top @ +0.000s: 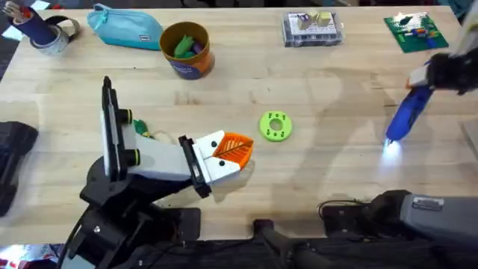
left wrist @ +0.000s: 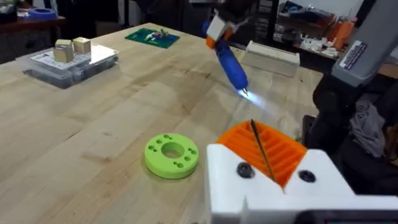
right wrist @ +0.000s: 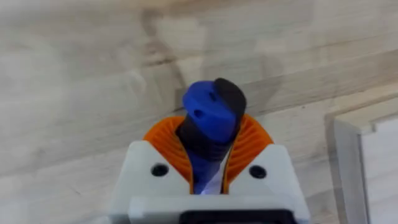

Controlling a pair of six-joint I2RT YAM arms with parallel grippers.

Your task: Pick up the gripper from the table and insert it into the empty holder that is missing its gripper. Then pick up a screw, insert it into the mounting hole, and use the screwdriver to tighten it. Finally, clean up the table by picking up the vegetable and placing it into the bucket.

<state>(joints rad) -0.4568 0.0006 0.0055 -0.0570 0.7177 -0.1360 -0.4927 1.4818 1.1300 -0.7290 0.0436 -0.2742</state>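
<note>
The holder (top: 202, 161) is the white blocky head on my left arm, near the table's front edge. The orange ribbed gripper (top: 236, 148) sits at its tip. In the left wrist view two dark screw heads (left wrist: 244, 170) sit in the white block, and my left gripper (left wrist: 262, 142) has its orange pads closed together on nothing. At the right, my right gripper (top: 427, 76) is shut on the blue screwdriver (top: 407, 116), which tilts with its lit tip just above the wood. The ochre bucket (top: 187, 60) stands at the back left with a green vegetable (top: 183, 46) inside.
A round green disc (top: 275, 125) with holes lies just beyond the holder. Along the far edge are a teal pouch (top: 123, 26), a clear parts box (top: 312, 28), a green board (top: 414, 31) and a tape roll (top: 56, 36). A white block (left wrist: 270, 57) lies at the right.
</note>
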